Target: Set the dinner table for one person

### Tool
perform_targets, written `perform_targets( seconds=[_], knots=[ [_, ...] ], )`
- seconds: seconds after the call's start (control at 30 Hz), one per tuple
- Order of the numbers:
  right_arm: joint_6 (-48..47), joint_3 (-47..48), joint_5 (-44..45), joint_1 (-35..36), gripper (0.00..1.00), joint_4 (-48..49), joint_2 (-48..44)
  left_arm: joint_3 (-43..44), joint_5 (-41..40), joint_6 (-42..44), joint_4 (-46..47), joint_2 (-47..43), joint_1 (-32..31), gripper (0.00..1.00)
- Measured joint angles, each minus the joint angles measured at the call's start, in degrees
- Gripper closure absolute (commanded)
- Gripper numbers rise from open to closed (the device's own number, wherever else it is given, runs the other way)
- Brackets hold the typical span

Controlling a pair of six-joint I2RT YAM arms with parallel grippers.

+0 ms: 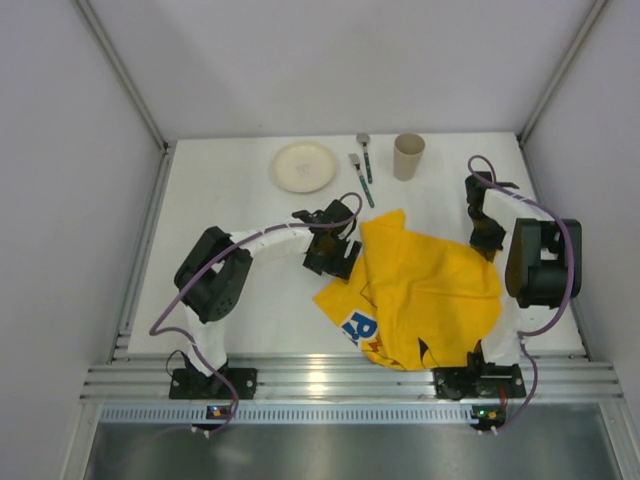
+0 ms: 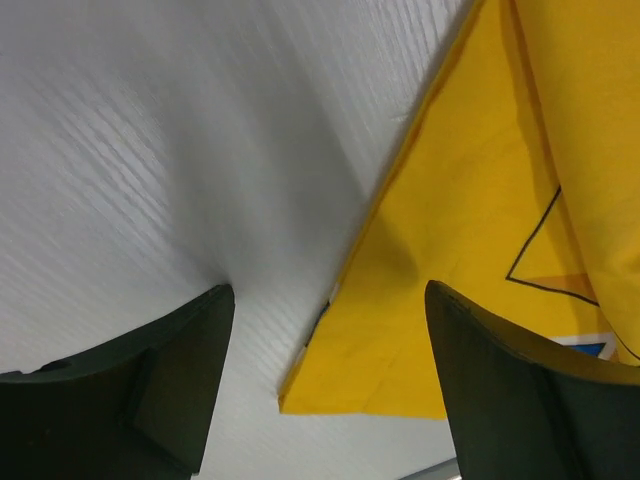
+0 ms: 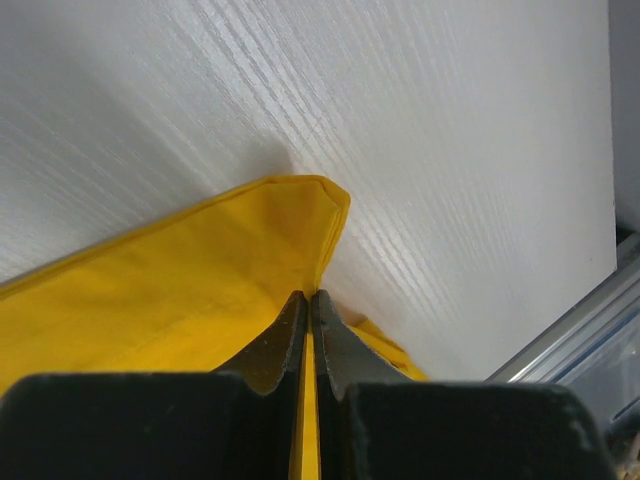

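Right pincer (image 3: 310,297) clenches the yellow cloth (image 1: 430,280), its print mostly folded under; left pincer (image 2: 328,295) gapes, released, above the surface (image 1: 230,205).

I log on the counter (image 1: 230,190), far row, left to right: plate (image 1: 304,166), spoon (image 1: 366,158) beside a second utensil (image 1: 361,181), cup (image 1: 408,156). Cloth (image 1: 425,290) lies nearer me, right of centre, its far corner near the utensils.

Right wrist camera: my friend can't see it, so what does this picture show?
The right gripper has its two dark fingers pinched shut on a fold of yellow cloth. The cloth lies on the white table, and a metal rail shows at the lower right.
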Motion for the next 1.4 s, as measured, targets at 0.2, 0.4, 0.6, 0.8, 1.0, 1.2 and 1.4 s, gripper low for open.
perform_targets(
  seconds=[0.2, 0.4, 0.6, 0.8, 1.0, 1.2, 1.4],
  knots=[
    [-0.9, -0.1, -0.9, 0.0, 1.0, 1.1, 0.0, 1.7, 0.5, 0.5, 0.2, 2.4, -1.3, 0.47],
    [-1.3, -0.3, -2.9, -0.1, 1.0, 2.2, 0.0, 6.3, 4.5, 0.2, 1.4, 6.9, -1.3, 1.0],
    [-1.3, -0.3, -4.9, 0.0, 1.0, 3.0, 1.5, 4.5, 10.5, -0.3, 5.6, 6.8, -0.3, 1.0],
    [-1.7, -0.1, -5.5, 0.3, 1.0, 3.8, 3.5, -7.0, 8.9, -2.9, 7.2, -1.7, 5.9, 1.0],
    [-1.8, 4.2, -4.4, 0.3, 1.0, 1.3, 7.1, -17.3, -2.9, -5.7, -1.2, -15.3, 20.0, 1.0],
    [-1.7, 16.5, -6.1, 0.7, 1.0, -3.6, 15.0, -19.2, -6.1, -9.6, -5.4, -25.3, 27.5, 1.0],
    [-2.5, 29.0, -9.9, 3.8, 1.0, -4.5, 21.9, -23.6, -6.8, -14.7, -8.9, -31.5, 27.2, 1.0]
  ],
)
